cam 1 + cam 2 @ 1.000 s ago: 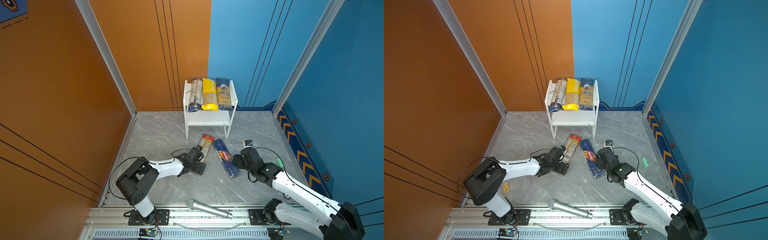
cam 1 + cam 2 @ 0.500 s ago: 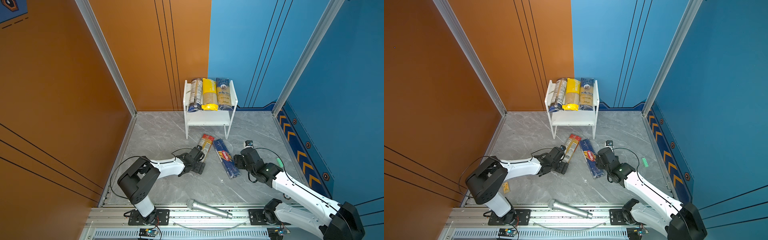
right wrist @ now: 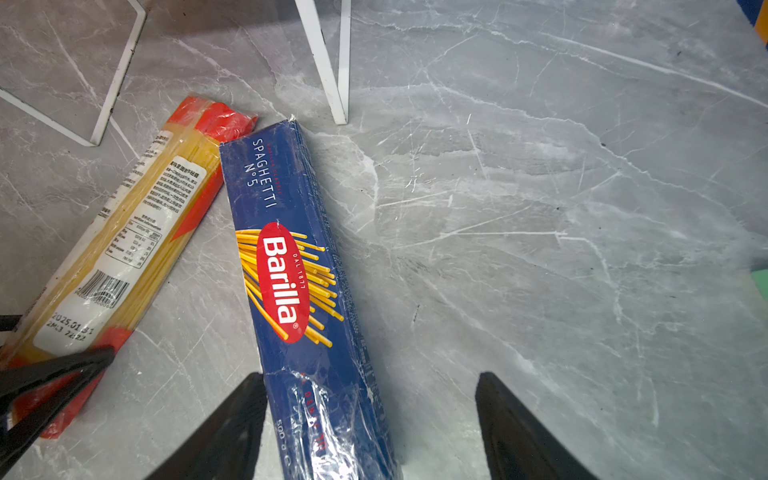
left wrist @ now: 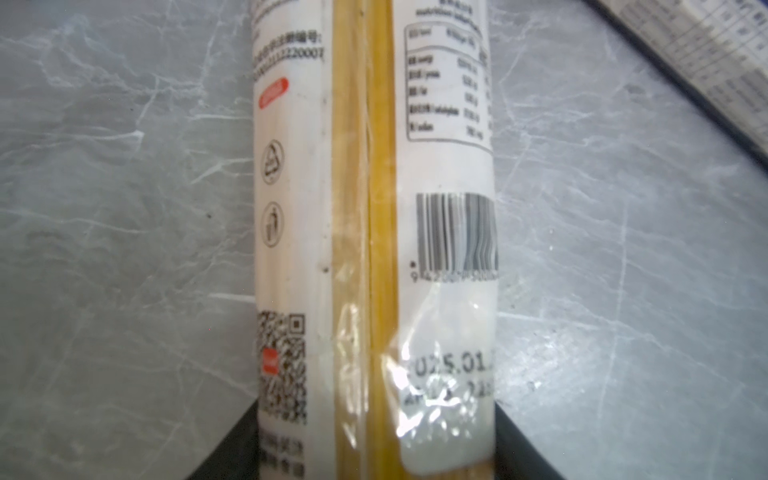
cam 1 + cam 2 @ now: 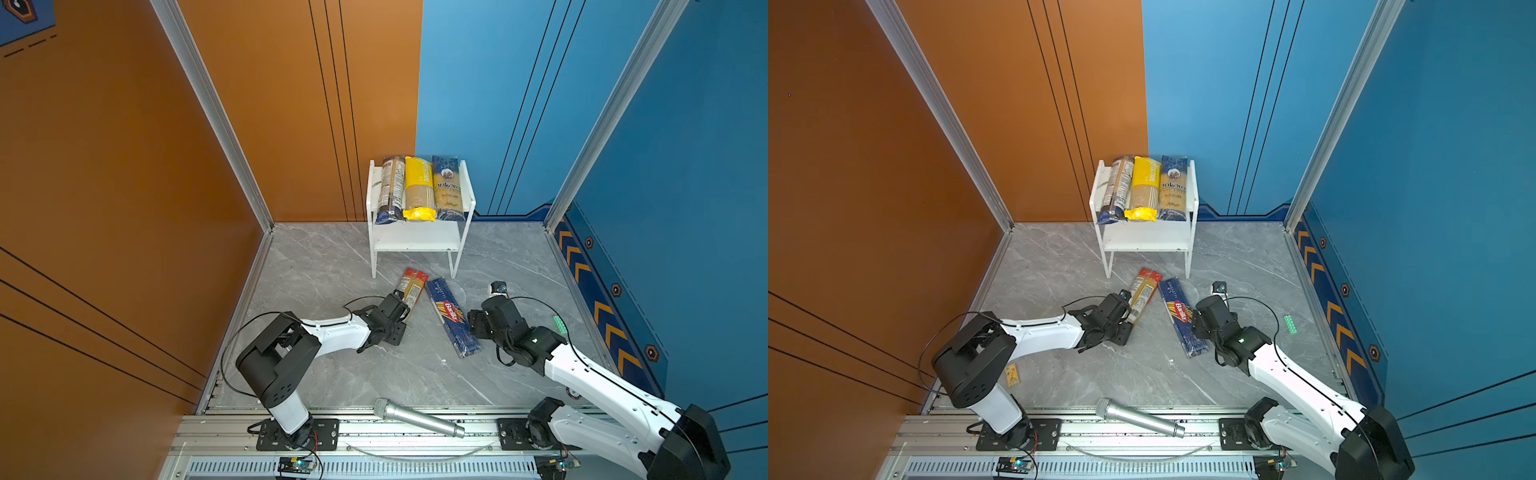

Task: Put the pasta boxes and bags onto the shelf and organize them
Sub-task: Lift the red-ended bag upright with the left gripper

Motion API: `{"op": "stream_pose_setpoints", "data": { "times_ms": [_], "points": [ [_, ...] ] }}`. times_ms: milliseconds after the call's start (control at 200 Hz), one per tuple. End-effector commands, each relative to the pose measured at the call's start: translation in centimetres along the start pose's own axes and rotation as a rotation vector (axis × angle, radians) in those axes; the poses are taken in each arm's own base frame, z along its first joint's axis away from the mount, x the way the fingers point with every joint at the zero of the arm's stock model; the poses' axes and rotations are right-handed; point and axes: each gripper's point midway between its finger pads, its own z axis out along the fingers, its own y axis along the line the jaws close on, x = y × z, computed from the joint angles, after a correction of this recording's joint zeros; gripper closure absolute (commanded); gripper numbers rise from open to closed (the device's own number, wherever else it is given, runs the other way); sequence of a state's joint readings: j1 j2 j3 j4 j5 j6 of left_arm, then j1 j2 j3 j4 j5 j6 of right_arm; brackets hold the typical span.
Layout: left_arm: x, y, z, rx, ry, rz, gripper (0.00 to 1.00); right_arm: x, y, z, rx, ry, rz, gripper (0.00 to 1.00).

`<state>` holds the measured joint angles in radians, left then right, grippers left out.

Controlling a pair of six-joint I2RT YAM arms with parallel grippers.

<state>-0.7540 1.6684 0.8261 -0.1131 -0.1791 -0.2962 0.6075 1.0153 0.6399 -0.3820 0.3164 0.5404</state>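
- Left gripper (image 5: pixel 403 313) is clenched on the near end of the red-ended spaghetti bag (image 5: pixel 413 286). In the left wrist view a finger sits flush against each side. The bag lies flat on the floor in front of the shelf (image 5: pixel 467 195).
- Holding a long bag by one end worries me: on lifting, the far end may sag or swing, and the slick film may slide out.
- That far end, nearest the shelf, seems to touch the corner of the Barilla spaghetti box (image 5: pixel 451 313), so a dragging pull could nudge the box or catch the shelf's front leg (image 3: pixel 336 83).
- Right gripper (image 3: pixel 369 376) is released, raised near the box's end farthest from the shelf. Both fingers are well above the box's height, so closing now would meet only air.
- The shelf's top board looks full, with the clear pack (image 5: pixel 390 187), yellow pack (image 5: pixel 419 187) and Ankara pack (image 5: pixel 446 187) side by side. I judge both floor packs must go onto the lower board (image 5: pixel 415 241).
- A tilted entry there could knock the frame and shift the light shelf.
- Both arms heading to the shelf's front together could clash.
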Motion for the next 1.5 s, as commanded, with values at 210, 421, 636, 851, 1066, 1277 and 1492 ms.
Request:
{"op": "stream_pose_setpoints", "data": {
  "times_ms": [210, 421, 636, 851, 1066, 1277, 1492],
  "points": [
    [3.1, 1.1, 0.4, -0.064, 0.112, 0.011, 0.66, 0.2, -0.4, -0.1, 0.004, -0.002, 0.022, 0.23],
    [2.9, 1.1, 0.3, -0.061, 0.1, -0.005, 0.75, 0.2, -0.5, -0.2, 0.004, -0.003, 0.024, 0.23],
    [2.0, 0.6, -0.2, -0.025, 0.04, -0.045, 0.92, 0.2, -0.6, -0.1, 0.006, -0.002, 0.024, 0.23],
    [1.4, 0.2, -0.9, 0.018, -0.025, -0.096, 0.96, 0.2, -0.4, 0.0, 0.005, 0.001, 0.025, 0.23],
    [0.8, -0.1, -2.2, 0.043, -0.075, -0.121, 0.99, 0.1, -0.4, 0.1, 0.007, 0.003, 0.024, 0.23],
    [0.4, -0.2, -3.4, 0.069, -0.107, -0.149, 1.0, 0.0, -0.1, 0.4, -0.001, 0.008, 0.027, 0.23],
    [-0.2, -0.4, -4.8, 0.092, -0.161, -0.159, 1.0, -0.1, 0.3, 0.7, -0.003, 0.016, 0.025, 0.23]
  ]
}}
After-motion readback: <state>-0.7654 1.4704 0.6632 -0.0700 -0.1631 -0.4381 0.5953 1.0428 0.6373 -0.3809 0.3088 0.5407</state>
